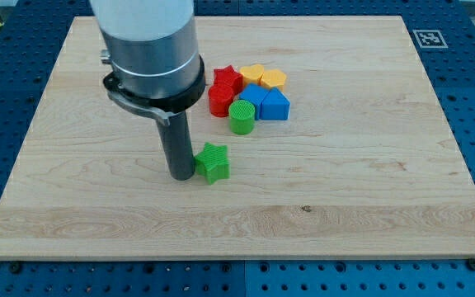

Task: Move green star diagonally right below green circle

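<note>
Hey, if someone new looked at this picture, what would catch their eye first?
First the big grey arm housing at the view's upper left, with its dark rod coming down so that my tip sits right against the left side of the green star. Next, the tight cluster of bright blocks above and to the right: red star, yellow blocks, blue blocks, and the green circle at its lower edge.

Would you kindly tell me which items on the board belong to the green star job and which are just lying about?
Job: green star; green circle; my tip, touching the star's left.

Lying about: red star; red block; two yellow blocks; two blue blocks.
</note>
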